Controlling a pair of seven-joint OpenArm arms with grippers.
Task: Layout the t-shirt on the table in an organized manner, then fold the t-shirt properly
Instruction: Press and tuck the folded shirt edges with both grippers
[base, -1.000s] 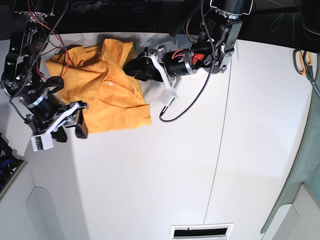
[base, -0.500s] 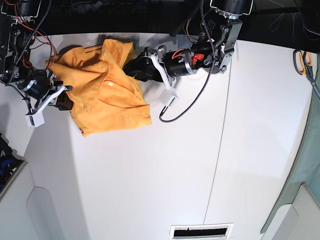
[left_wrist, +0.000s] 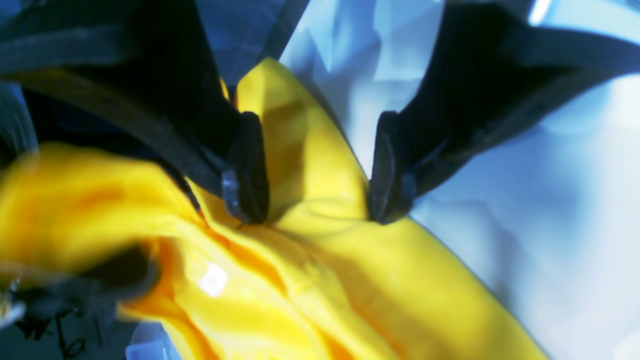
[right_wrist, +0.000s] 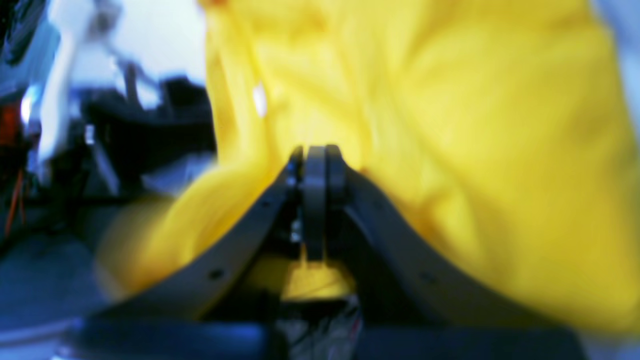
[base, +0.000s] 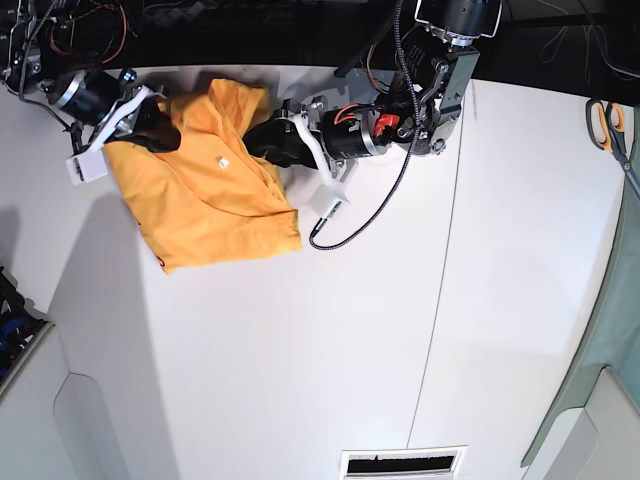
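Your crumpled orange-yellow cotton t-shirt (base: 215, 195) lies bunched at the far corner of the wide white table (base: 380, 330). Your right gripper (right_wrist: 315, 167) is pinched tight on its fabric; your left gripper (left_wrist: 315, 170) stands spread over a fold.

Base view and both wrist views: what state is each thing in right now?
t-shirt: crumpled, not spread, partly on the table.
right pincer: shut on the t-shirt.
left pincer: open, one fingertip on either side of a fold of cloth, not clamped.
table: shirt bunched near its far edge.
scissors: lying at the table's edge, handles towards the far side; blades hard to see.
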